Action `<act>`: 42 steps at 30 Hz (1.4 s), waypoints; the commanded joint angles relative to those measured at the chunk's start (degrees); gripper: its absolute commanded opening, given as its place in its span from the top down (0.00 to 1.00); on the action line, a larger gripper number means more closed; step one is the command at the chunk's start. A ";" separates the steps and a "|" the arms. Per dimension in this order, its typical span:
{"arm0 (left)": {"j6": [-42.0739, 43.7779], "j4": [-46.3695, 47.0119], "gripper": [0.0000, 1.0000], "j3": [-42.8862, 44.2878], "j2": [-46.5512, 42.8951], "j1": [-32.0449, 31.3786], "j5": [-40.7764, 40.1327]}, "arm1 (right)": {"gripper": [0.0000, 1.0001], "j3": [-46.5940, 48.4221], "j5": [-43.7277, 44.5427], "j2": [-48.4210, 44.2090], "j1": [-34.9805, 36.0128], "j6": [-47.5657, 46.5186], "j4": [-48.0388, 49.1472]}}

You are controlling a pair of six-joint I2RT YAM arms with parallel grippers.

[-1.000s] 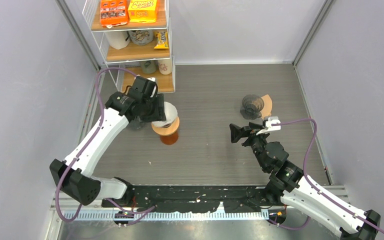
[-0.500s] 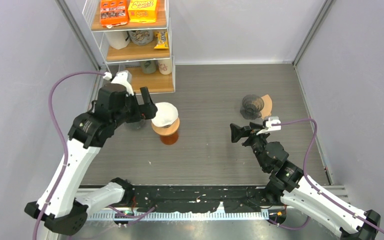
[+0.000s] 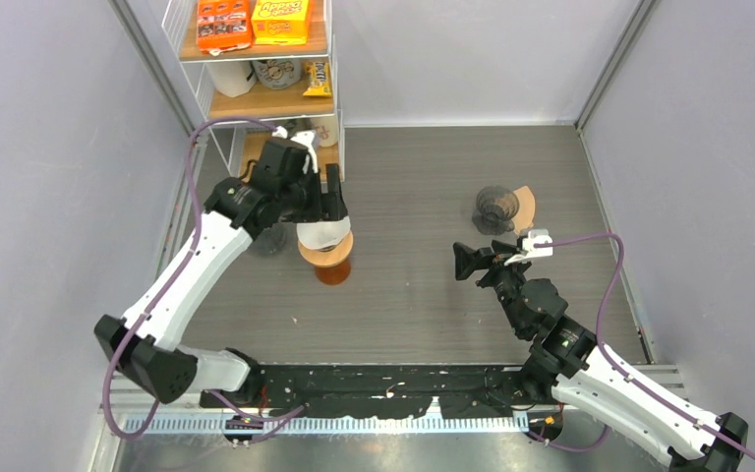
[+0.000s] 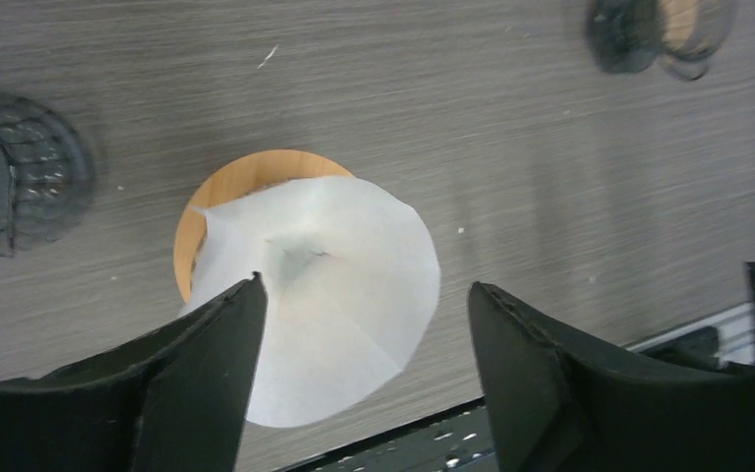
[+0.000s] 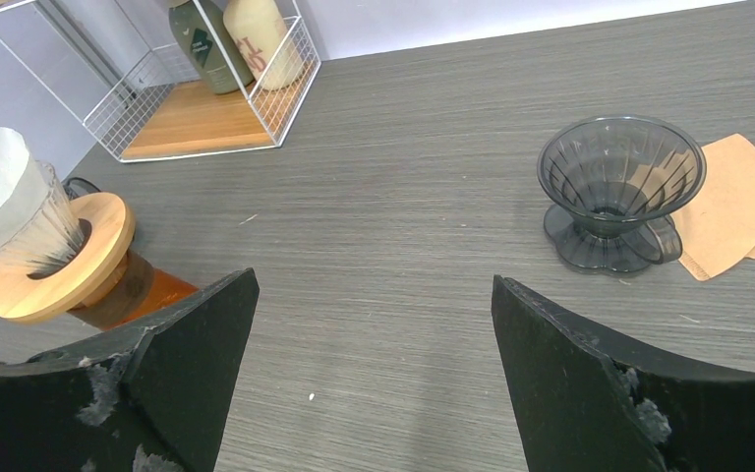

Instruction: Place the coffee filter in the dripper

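Note:
A white paper coffee filter (image 3: 322, 234) sits as a cone in the dripper with a wooden collar (image 3: 307, 252), on an amber carafe (image 3: 333, 271). My left gripper (image 3: 322, 205) is open and empty, just above the filter. In the left wrist view the filter (image 4: 319, 295) and the collar (image 4: 221, 192) lie between my fingers, with the gripper (image 4: 366, 295) untouching. My right gripper (image 3: 462, 263) is open and empty at mid table. Its view (image 5: 374, 280) shows the filter (image 5: 0, 197) at far left.
A dark clear plastic dripper (image 3: 496, 208) stands at the back right beside a brown paper filter (image 3: 524, 206). A dark round ribbed object (image 3: 267, 241) lies left of the carafe. A wire shelf (image 3: 256, 98) with boxes, mugs and bottles stands at the back left.
My left gripper swung away to the left, then came back over the filter from the far side, jaws open. The filter stayed in the dripper. The right arm has not moved.

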 commanded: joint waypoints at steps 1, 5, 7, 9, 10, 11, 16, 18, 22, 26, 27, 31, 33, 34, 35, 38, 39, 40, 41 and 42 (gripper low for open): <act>1.67 -3.38 0.28 5.37 3.07 -1.45 -7.12 | 0.05 0.26 1.79 0.36 -0.15 -0.35 1.23; 1.36 -6.23 0.49 6.00 5.30 -1.76 -11.35 | 0.05 0.41 1.91 0.51 -0.14 -0.49 1.11; 1.30 -6.00 0.56 5.01 5.41 -1.78 -11.60 | 0.05 0.39 2.06 0.52 -0.09 -0.48 1.14; 1.13 -5.67 0.61 4.11 5.48 -1.75 -11.63 | 0.04 0.36 2.17 0.63 -0.07 -0.52 1.10; 1.09 -5.74 0.62 3.84 5.58 -1.79 -11.68 | 0.05 0.42 2.22 0.66 -0.07 -0.55 1.10; 0.92 -5.83 0.62 3.57 5.69 -1.75 -11.83 | 0.05 0.39 2.37 0.75 -0.14 -0.55 1.10; 0.91 -5.07 0.66 1.96 5.93 -1.74 -11.83 | 0.05 0.38 2.51 0.94 -0.13 -0.54 1.01; 0.89 -5.05 0.67 1.52 6.33 -1.78 -11.65 | 0.04 0.40 2.65 1.18 -0.13 -0.50 1.01; 0.87 -4.49 0.67 0.47 7.17 -1.73 -11.42 | 0.05 0.38 2.86 1.44 -0.16 -0.51 1.01; 1.28 -4.20 0.68 -0.05 8.31 -1.71 -10.68 | 0.05 0.35 3.07 1.48 -0.12 -0.58 1.01; 1.28 -4.13 0.68 -0.07 8.68 -1.74 -10.59 | 0.05 0.35 3.11 1.48 -0.08 -0.64 1.01; 0.89 -4.07 0.70 -0.37 9.57 -1.71 -10.28 | 0.05 0.40 3.34 1.66 -0.15 -0.58 1.02; 0.76 -3.76 0.70 -0.53 9.93 -1.71 -9.66 | 0.05 0.36 3.34 1.76 -0.14 -0.52 1.05; 0.73 -3.62 0.70 -0.76 10.01 -1.69 -9.40 | 0.05 0.35 3.33 1.82 -0.15 -0.53 1.03; 0.70 -3.47 0.70 -1.02 10.06 -1.70 -9.21 | 0.05 0.40 3.33 1.83 -0.16 -0.53 1.01; 0.66 -3.09 0.71 -1.66 10.27 -1.70 -9.09 | 0.05 0.37 3.36 1.83 -0.14 -0.54 1.02; 0.58 -3.12 0.71 -1.69 10.41 -1.70 -9.01 | 0.05 0.36 3.40 1.83 -0.15 -0.54 1.01; 0.56 -3.07 0.71 -1.76 10.50 -1.71 -8.92 | 0.05 0.40 3.41 1.77 -0.16 -0.58 1.01; 0.59 -3.01 0.71 -1.85 10.55 -1.71 -8.87 | 0.04 0.37 3.41 1.65 -0.11 -0.55 1.01; 0.60 -2.91 0.71 -1.94 10.55 -1.71 -8.83 | 0.04 0.34 3.41 1.57 -0.10 -0.50 1.03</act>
